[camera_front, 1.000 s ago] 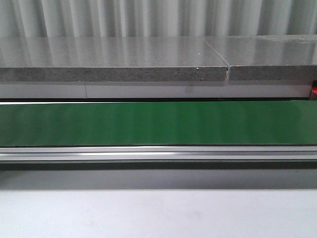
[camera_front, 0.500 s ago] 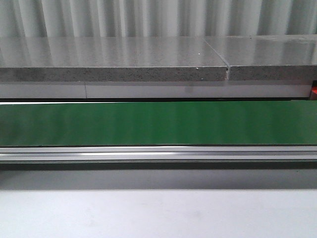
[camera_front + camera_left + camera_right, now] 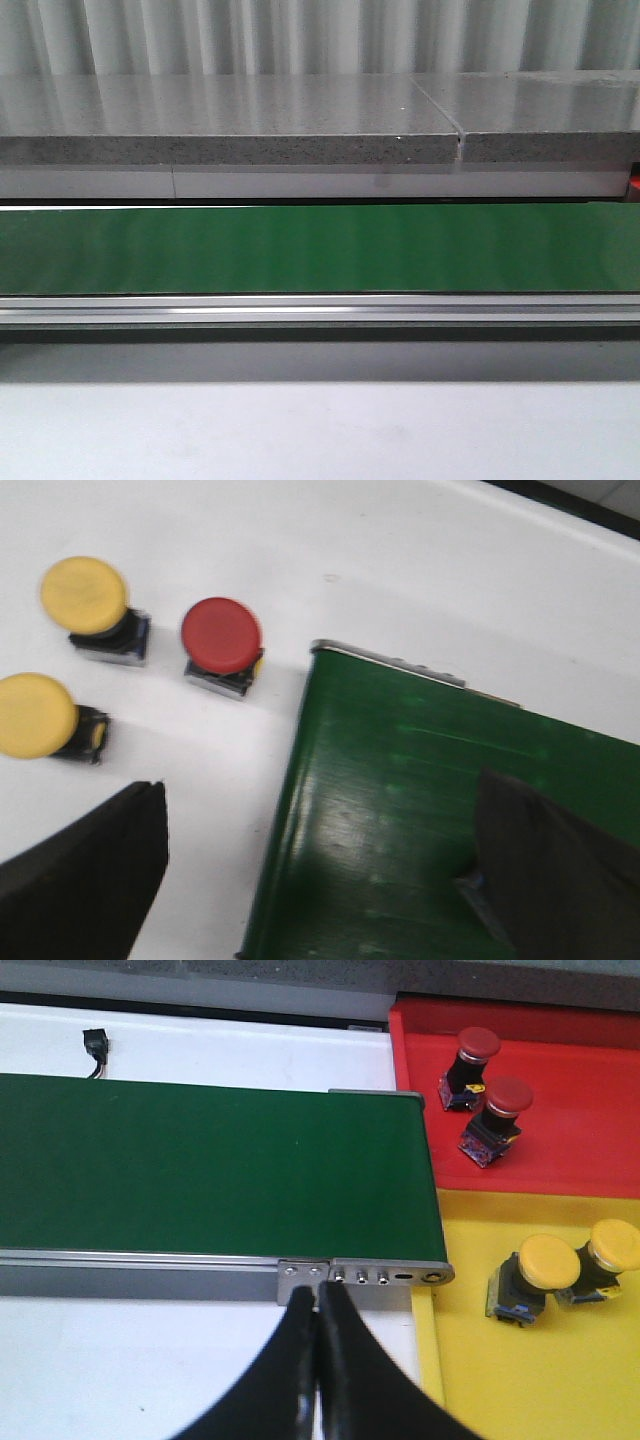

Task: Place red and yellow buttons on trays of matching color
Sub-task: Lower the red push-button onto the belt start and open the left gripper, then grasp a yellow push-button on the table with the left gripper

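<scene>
the left pincer (image 3: 320, 880) is spread wide and holds nothing, one dark finger (image 3: 85, 880) over the white surface (image 3: 450, 570) and the other over the end of the green conveyor belt (image 3: 400, 820). just beside that belt end, on the white surface, stand three buttons: a red button (image 3: 222, 637) nearest the belt, a yellow button (image 3: 88, 598) next to it, and a second yellow button (image 3: 38, 716) lying a little apart from those two. the right pincer (image 3: 318, 1360) is closed, its two black fingers pressed together with nothing between them, hovering near the belt's metal rail (image 3: 360, 1276). beyond the other belt end sit a red tray (image 3: 580, 1120) with two red-capped buttons (image 3: 485, 1105) tilted on it, and, touching it, a yellow tray (image 3: 520, 1380) with two yellow-capped buttons (image 3: 560, 1270) close together. the front view shows only the bare green belt, its rail and a grey stone ledge (image 3: 230, 125) behind.
</scene>
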Motion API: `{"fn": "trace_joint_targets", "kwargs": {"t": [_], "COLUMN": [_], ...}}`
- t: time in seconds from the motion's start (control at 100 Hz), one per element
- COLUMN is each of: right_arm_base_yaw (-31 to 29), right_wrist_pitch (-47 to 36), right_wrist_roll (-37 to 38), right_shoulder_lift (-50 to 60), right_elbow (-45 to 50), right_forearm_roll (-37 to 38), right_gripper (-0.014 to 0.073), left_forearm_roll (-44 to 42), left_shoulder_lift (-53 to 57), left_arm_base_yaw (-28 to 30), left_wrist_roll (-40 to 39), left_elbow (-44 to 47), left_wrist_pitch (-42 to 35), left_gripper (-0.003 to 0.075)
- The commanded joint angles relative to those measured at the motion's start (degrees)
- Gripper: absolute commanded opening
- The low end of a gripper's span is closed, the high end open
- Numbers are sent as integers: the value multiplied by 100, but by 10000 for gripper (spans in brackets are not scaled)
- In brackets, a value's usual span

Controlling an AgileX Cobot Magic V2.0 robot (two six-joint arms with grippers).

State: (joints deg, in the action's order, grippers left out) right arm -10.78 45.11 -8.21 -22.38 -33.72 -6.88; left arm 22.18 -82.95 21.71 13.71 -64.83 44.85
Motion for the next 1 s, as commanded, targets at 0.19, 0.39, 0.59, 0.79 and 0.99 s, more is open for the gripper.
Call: {"fn": "trace_joint_targets", "kwargs": {"t": [0.19, 0.39, 0.59, 0.79, 0.99], "right_arm_base_yaw": [-10, -10, -10, -10, -10], "right_wrist_pitch": [-362, -362, -362, -362, -362], "right_wrist_roll": [-55, -55, -55, -55, -55], "right_shoulder_lift": [-15, -15, -15, -15, -15], "right_elbow": [-145, -145, -145, -145, -145], "right_forearm_roll": [2, 2, 2, 2, 2], "right_gripper": [-71, -71, -71, -71, -71], "left_forearm_roll": [143, 143, 122, 96, 88], "left_shoulder_lift": [22, -433, -820, -1310, -1754], "left_arm_base_yaw": [928, 1070, 1093, 1116, 1116], "left_wrist_roll": [-371, -395, -395, -395, -395], "left_elbow": [611, 634, 572, 48, -408], "left_wrist_pitch": [-935, -1221, -1503, -1373, -1230], "left_gripper": [588, 588, 588, 588, 588]}}
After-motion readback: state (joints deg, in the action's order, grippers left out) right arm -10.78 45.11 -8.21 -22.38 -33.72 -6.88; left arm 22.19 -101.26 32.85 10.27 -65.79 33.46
